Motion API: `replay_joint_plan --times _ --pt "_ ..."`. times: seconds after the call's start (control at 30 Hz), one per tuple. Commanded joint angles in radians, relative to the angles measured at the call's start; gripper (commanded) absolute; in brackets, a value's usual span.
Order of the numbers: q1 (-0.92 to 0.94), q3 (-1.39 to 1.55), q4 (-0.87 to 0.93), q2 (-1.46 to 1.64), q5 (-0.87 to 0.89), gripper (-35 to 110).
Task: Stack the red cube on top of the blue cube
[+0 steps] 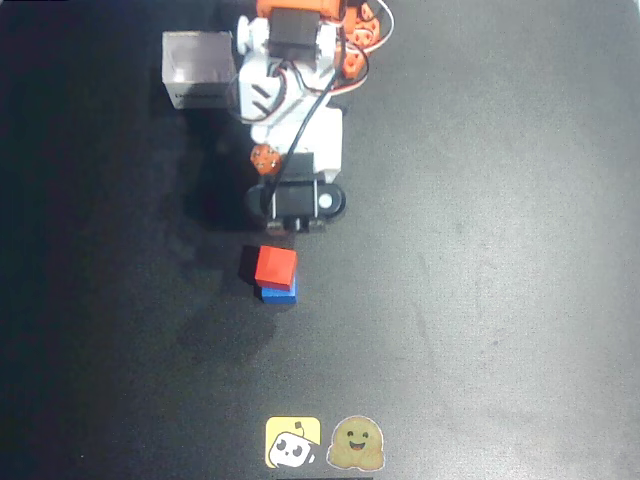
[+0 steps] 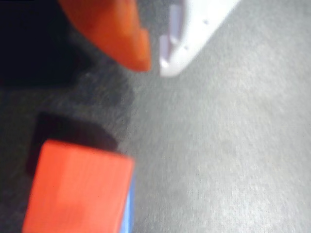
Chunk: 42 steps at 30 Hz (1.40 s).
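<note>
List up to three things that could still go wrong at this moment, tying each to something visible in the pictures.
1. The red cube sits offset on the blue cube, so a nudge could tip it off.
2. The gripper hangs close behind the stack with its tips nearly together; a careless move might clip the red cube.
3. The wrist view is blurred, so how squarely the cubes sit is uncertain.

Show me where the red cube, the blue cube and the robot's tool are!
red cube (image 1: 275, 266): overhead view, middle of its top face.
blue cube (image 1: 279, 295): overhead view, strip peeking from under the red one.
tool (image 2: 154, 62): wrist view, between its two fingertips.
</note>
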Motion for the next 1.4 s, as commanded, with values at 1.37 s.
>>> replay_joint_plan --times 1.37 --pt "0.044 0.508 0.331 0.767 0.043 0"
